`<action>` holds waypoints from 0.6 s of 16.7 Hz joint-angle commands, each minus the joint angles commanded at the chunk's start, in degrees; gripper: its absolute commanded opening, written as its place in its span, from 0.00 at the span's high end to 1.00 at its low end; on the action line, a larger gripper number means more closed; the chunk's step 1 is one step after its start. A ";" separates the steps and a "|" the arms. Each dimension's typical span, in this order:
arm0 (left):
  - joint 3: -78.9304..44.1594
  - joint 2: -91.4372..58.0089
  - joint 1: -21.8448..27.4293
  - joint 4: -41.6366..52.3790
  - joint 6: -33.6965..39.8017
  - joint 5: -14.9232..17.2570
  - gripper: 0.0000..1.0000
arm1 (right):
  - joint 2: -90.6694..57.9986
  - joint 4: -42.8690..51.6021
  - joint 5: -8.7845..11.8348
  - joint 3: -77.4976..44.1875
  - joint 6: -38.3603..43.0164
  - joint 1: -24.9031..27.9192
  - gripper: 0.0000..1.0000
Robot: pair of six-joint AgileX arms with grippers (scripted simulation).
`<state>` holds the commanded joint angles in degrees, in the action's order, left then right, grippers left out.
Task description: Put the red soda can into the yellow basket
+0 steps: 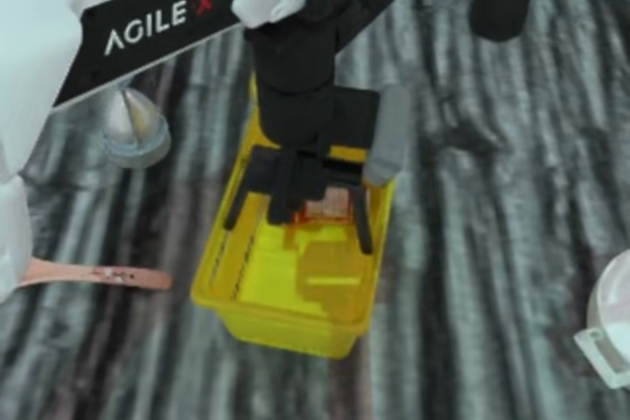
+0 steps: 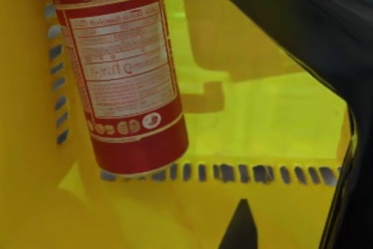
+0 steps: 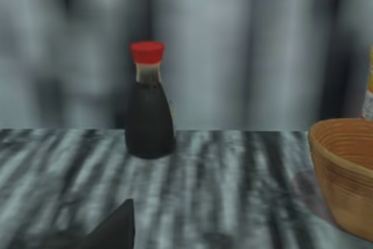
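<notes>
From above, we see our left arm reaching over the yellow basket [image 1: 295,292] near the middle of the striped grey table [image 1: 492,243], with our left gripper [image 1: 313,206] down inside it. Its black fingers [image 1: 362,223] are spread apart, and a bit of the red soda can [image 1: 325,209] shows between them; we cannot tell if they touch it. The basket is a shiny plastic box with slotted sides. A silver bell [image 1: 135,125] sits to its left, a flat pink tool [image 1: 98,275] lies below the bell, and a white thing [image 1: 615,327] sits at the right edge. A dark sauce bottle is at the top right, and we cannot tell how our right gripper stands. Close up, our left wrist camera shows the red soda can [image 2: 125,74] inside the yellow basket [image 2: 268,45], by a slotted wall. It is a round tin tube with cream lettering, and its long way runs up and down, leaning a little. Over on our right wrist camera, the dark sauce bottle [image 3: 148,103] with a red cap stands upright on the table [image 3: 233,179], and a woven brown bowl [image 3: 344,167] sits well apart from it.
</notes>
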<state>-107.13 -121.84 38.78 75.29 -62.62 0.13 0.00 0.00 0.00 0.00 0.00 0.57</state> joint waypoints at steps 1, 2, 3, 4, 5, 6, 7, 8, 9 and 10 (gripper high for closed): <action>0.00 0.00 0.00 0.00 0.00 0.00 1.00 | 0.00 0.00 0.00 0.00 0.00 0.00 0.00; 0.00 0.00 0.00 0.00 0.00 0.00 1.00 | 0.00 0.00 0.00 0.00 0.00 0.00 0.00; 0.00 0.00 0.00 0.00 0.00 0.00 1.00 | 0.00 0.00 0.00 0.00 0.00 0.00 0.00; 0.00 0.00 0.00 0.00 0.00 0.00 1.00 | 0.00 0.00 0.00 0.00 0.00 0.00 0.00; 0.00 0.00 0.00 0.00 0.00 0.00 1.00 | 0.00 0.00 0.00 0.00 0.00 0.00 0.00; 0.03 -0.04 -0.01 0.02 -0.06 0.01 1.00 | 0.00 0.00 0.00 0.00 0.00 0.00 0.00; -0.17 -0.02 -0.05 0.23 -0.15 0.03 1.00 | 0.00 0.00 0.00 0.00 0.00 0.00 0.00; -0.89 0.09 -0.31 1.04 -0.37 0.06 1.00 | 0.00 0.00 0.00 0.00 0.00 0.00 0.00; -2.00 0.34 -0.80 2.45 -0.64 0.06 1.00 | 0.00 0.00 0.00 0.00 0.00 0.00 0.00; -3.36 0.68 -1.36 4.28 -0.98 0.04 1.00 | 0.00 0.00 0.00 0.00 0.00 0.00 0.00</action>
<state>-110.49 -121.16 37.42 79.57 -63.60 0.17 0.00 0.00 0.00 0.00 0.00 0.57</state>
